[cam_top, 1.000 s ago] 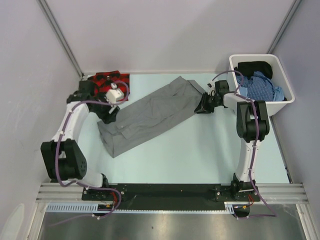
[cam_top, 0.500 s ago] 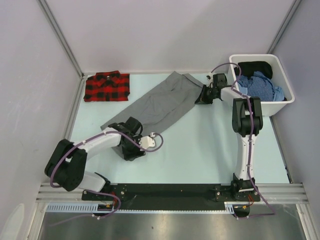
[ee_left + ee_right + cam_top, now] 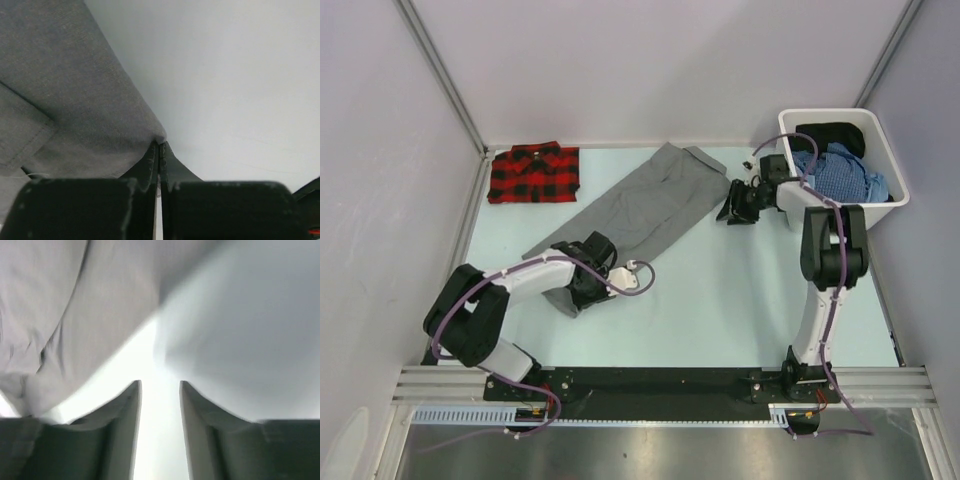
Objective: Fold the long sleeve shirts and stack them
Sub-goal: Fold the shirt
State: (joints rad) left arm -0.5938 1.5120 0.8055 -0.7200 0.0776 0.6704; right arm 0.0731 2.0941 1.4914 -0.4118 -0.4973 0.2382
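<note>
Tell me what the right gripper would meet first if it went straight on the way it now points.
Most likely the bare table top: the open right gripper points down just short of the grey shirt's edge, though depth is unclear.

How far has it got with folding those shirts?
Done: the plaid shirt lies folded in the far left corner. In hand: the grey shirt lies in a long strip, the left gripper pinching its near corner, the right gripper open by its far end. Left: fold it shorter and stack the two.
</note>
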